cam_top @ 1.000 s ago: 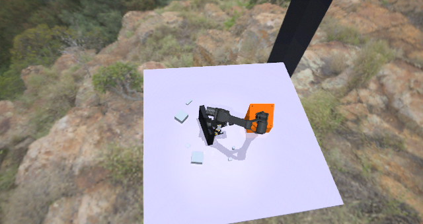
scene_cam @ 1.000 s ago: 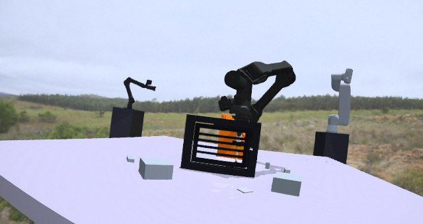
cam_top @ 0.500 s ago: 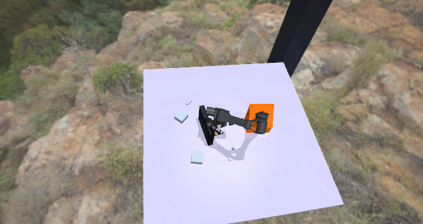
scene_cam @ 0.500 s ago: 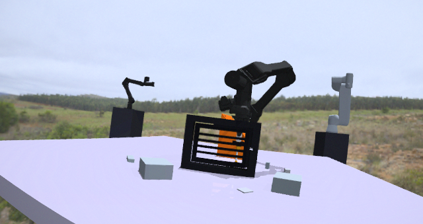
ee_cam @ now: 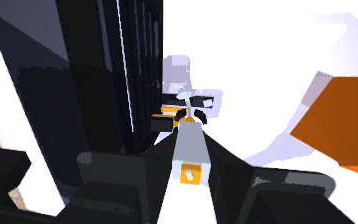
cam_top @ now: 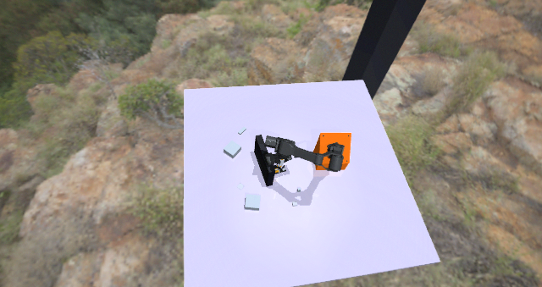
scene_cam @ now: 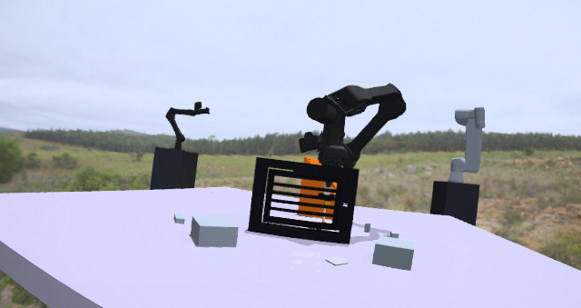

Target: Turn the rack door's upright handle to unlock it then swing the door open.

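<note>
The black rack frame (cam_top: 259, 150) (scene_cam: 258, 199) stands upright on the table. Its barred door (scene_cam: 269, 194) (ee_cam: 142, 65) lies in or nearly in the frame's plane; a small opening is hard to rule out. The upright grey-white handle (cam_top: 279, 168) (ee_cam: 191, 145) with orange parts is on the arm's side, near one end of the door. My gripper (ee_cam: 189, 135) points down and is shut on the handle, a finger on each side. In the exterior view the door bars partly hide it. The handle's exact turn is hard to tell.
The arm's orange base (cam_top: 347, 140) (ee_cam: 347, 117) stands behind me. Beyond the frame are two larger grey blocks (cam_top: 232, 149) (cam_top: 252, 201) and two flat pieces (cam_top: 241, 130) (cam_top: 240, 186). Two small blocks (cam_top: 299, 190) (cam_top: 295, 204) lie on the arm's side, near the handle end.
</note>
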Controlling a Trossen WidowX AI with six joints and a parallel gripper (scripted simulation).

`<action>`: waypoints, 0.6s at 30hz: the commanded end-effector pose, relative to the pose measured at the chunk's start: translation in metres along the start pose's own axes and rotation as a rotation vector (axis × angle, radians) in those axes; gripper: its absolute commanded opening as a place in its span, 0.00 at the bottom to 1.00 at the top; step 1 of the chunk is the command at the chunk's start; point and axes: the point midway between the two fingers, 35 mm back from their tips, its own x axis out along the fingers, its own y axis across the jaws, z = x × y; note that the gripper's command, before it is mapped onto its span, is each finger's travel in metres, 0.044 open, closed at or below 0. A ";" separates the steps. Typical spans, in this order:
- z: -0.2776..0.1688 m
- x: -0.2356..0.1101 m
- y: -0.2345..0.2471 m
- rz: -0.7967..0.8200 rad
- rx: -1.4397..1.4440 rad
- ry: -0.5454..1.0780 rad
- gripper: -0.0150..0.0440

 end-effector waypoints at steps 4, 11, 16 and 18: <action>0.005 0.000 -0.009 -0.003 -0.138 -0.003 0.29; 0.009 0.000 -0.018 -0.004 -0.255 -0.003 0.29; 0.013 0.000 -0.026 -0.005 -0.337 -0.003 0.29; 0.015 0.000 -0.029 -0.005 -0.367 -0.003 0.29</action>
